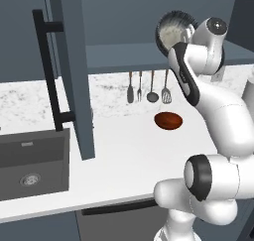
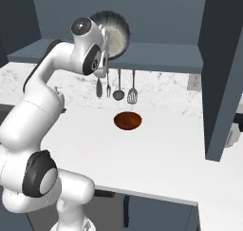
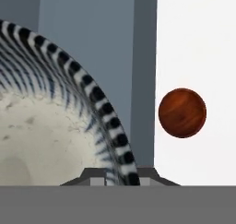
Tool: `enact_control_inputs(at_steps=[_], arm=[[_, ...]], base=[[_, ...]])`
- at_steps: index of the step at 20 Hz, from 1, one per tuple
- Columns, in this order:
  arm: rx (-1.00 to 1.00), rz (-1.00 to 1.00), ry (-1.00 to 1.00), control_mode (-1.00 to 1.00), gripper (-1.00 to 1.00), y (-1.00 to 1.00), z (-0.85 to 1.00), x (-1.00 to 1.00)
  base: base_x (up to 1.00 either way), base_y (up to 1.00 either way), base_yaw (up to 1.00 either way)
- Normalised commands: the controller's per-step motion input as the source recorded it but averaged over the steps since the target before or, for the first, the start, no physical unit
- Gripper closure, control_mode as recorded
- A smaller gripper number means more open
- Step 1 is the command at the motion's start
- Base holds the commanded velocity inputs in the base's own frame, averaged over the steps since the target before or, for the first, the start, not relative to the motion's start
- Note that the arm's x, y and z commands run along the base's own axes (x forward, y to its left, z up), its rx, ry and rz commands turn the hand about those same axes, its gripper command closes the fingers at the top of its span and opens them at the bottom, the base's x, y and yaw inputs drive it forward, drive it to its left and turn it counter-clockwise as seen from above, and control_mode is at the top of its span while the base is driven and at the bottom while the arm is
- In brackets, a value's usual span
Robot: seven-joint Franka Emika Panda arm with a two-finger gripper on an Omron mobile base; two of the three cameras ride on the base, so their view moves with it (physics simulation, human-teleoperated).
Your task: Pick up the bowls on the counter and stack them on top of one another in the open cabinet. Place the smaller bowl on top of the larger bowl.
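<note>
No words or labels are showing on anything here.

The white robot arm is reaching up high, bent at the elbow, with its hand up by the shelf of the dark slate-blue wall cabinet (image 1: 149,54). The gripper (image 3: 120,174) is pinching the rim of the big dark grey bowl with the streaky outside and pale speckled inside (image 1: 173,29), one finger on each side of the rim. The bowl is tipping on its side, with its pale inside facing out toward the room, up in the air at the shelf's front edge.

The small shiny reddish-brown bowl (image 1: 168,120) is sitting upright on the long smooth white counter (image 1: 129,155), under the arm and well apart from the big bowl. There is lots of bare counter all around it.

Four metal kitchen tools (image 1: 148,89) are hanging on the far wall, just behind the small bowl. The tall cabinet door with the long black bar handle (image 1: 49,71) is standing open at the left, over the dark grey sink (image 1: 32,165).
</note>
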Motion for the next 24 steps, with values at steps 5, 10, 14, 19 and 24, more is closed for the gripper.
enact_control_inputs(at_steps=[5,10,14,19,24], arm=[[0.00,0.00,0.00,-1.00,-1.00,0.00,-0.24,0.43],[0.00,0.00,-0.07,-1.00,-1.00,0.00,-0.08,0.46],[0.00,0.00,-0.17,-1.00,-1.00,0.02,-0.01,0.18],[0.00,0.00,-0.37,-1.00,-1.00,0.01,0.03,-0.03],[0.01,0.00,-0.18,-1.00,-1.00,-0.03,0.25,-0.50]], base=[[0.00,0.00,0.00],[0.00,0.00,0.00],[0.00,0.00,0.00],[0.00,0.00,0.00],[0.00,0.00,0.00]])
